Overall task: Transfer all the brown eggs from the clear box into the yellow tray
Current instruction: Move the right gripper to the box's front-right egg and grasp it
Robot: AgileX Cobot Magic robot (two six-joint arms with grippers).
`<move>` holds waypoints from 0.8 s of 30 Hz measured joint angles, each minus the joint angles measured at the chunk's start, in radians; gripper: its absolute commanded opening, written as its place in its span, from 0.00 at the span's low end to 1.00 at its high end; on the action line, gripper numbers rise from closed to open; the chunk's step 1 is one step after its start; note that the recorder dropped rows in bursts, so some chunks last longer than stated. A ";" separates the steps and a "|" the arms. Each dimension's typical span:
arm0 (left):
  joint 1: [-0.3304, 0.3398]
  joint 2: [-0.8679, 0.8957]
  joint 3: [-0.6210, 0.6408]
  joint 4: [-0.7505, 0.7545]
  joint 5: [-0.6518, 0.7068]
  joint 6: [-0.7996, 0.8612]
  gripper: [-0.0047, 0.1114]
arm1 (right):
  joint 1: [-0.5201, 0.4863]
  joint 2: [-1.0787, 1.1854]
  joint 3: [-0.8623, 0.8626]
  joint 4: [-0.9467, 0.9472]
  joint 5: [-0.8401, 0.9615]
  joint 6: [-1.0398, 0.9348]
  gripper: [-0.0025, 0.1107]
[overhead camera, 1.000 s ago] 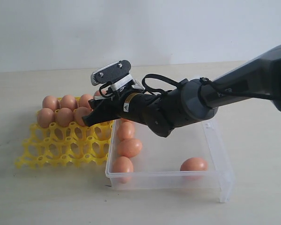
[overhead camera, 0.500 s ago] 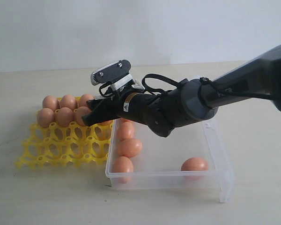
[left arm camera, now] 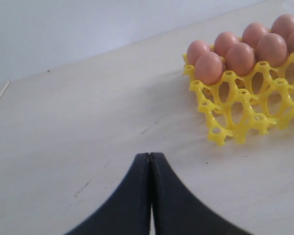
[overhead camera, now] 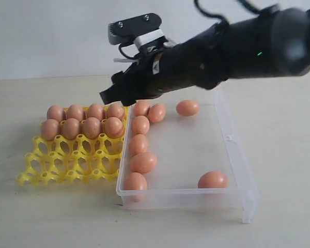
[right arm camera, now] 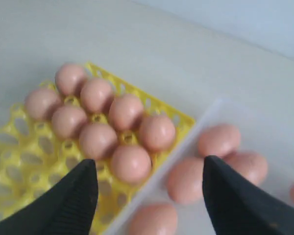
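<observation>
The yellow tray [overhead camera: 67, 161] lies on the left with several brown eggs [overhead camera: 91, 126] filling its two back rows. Its front rows are bare lattice. The clear box [overhead camera: 237, 173] stands against its right side and holds several more eggs [overhead camera: 143, 162], most along the wall beside the tray. My right gripper [overhead camera: 109, 97] hangs open and empty above the tray's back right corner. In the right wrist view its open gripper [right arm camera: 149, 164] spans the tray's nearest egg [right arm camera: 131, 163] and a boxed egg [right arm camera: 186, 178]. My left gripper [left arm camera: 150, 155] is shut over bare table beside the tray [left arm camera: 235, 132].
The light wooden table [overhead camera: 289, 129] runs around tray and box, with a pale wall behind. One egg [overhead camera: 213, 180] lies alone near the box's front right corner, and another [overhead camera: 187, 107] at its back wall.
My right gripper was low at the tray's second row with jaws widening. It has since lifted up and back, leaving an egg in that row's right-hand cup.
</observation>
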 measured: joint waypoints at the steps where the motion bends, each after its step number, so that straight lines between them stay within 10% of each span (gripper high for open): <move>1: 0.000 0.000 0.000 0.000 0.000 0.000 0.04 | 0.000 -0.036 0.000 0.000 0.103 0.006 0.56; 8: 0.000 0.000 0.000 0.000 0.000 0.000 0.04 | -0.015 -0.099 0.000 -0.033 0.689 0.055 0.56; 24: 0.000 0.000 0.000 0.000 0.000 0.000 0.04 | -0.047 0.038 0.000 -0.042 0.813 0.343 0.56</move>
